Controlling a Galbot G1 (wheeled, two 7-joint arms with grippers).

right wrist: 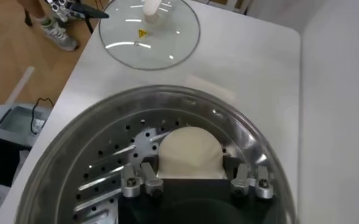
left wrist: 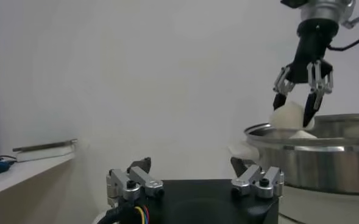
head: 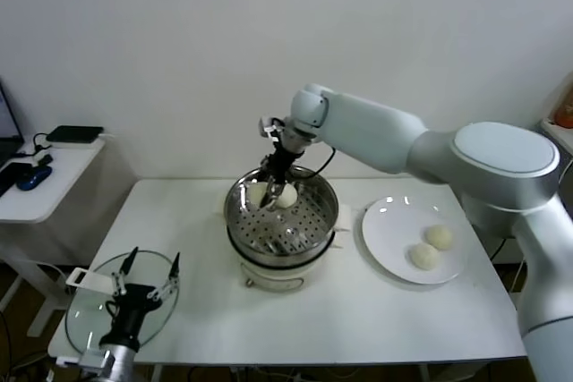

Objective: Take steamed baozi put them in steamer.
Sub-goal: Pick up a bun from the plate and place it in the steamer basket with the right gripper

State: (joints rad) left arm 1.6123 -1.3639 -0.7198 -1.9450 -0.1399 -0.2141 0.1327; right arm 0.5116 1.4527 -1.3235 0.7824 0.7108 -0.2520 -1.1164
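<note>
Baozi [head: 286, 196] clasped in right gripper [head: 273, 192] over far side of steamer [head: 304, 230], beside earlier bun [head: 257, 193]. Lower onto perforated floor clear of it, then release. Left gripper [head: 143, 278] spread wide, empty, idle near left worktop [head: 376, 319] edge.

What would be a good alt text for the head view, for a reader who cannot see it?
The right pincer holds a baozi at about rim height over the steel steamer at the table's centre, beside another bun already there. Two more buns wait on a white plate to the robot's right. The left pincer hangs open over a glass lid at the near left corner.
</note>
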